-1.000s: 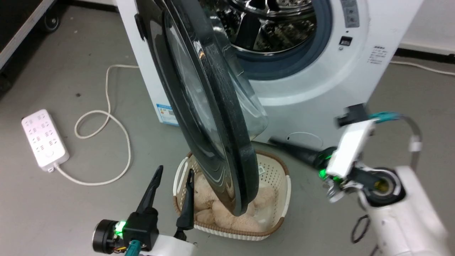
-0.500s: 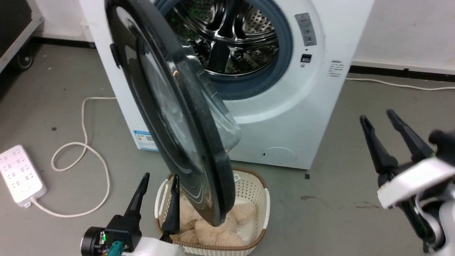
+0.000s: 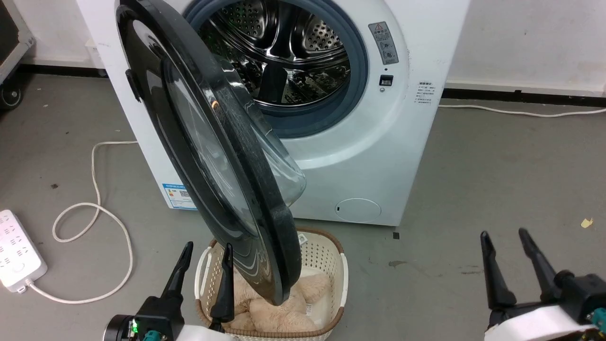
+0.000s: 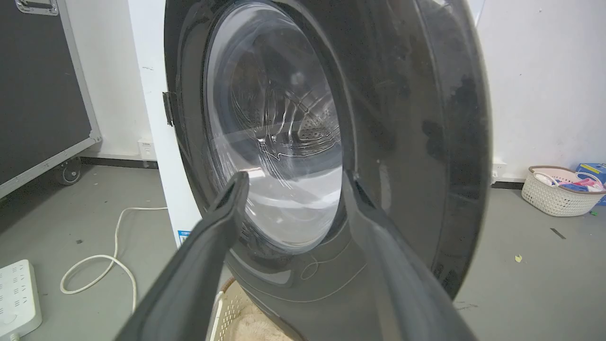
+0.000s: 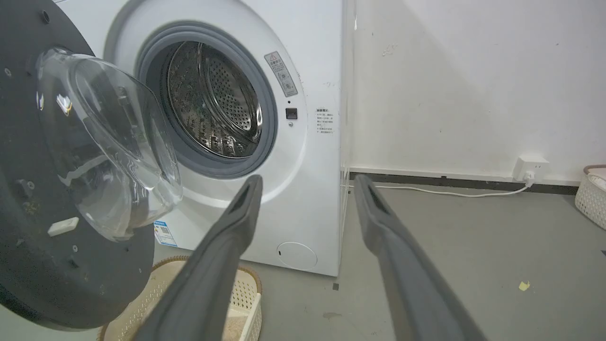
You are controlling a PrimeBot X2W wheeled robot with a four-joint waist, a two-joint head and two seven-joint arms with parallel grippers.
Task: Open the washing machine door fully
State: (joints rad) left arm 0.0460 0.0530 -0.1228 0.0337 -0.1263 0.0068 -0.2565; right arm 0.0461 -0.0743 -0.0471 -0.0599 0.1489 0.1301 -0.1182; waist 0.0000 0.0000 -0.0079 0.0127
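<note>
Before the washing machine (image 3: 402, 156), the right end effector (image 3: 503, 232) has drawn back, fingers apart and empty like the left end effector (image 3: 209, 245). The washing machine door (image 3: 156, 109) hangs swung out over the basket (image 3: 344, 279), so the pull looks finished.

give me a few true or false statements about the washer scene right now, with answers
The washing machine door is swung out from the washing machine, baring the drum. True.
The left gripper is clamped on the door. False: its fingers are apart, holding nothing.
A basket of beige plush sits on the floor below the door. True.
The right gripper reaches into the drum. False: it hangs open over the floor, right of the machine.
The power strip lies right of the machine. False: it lies on its left.
</note>
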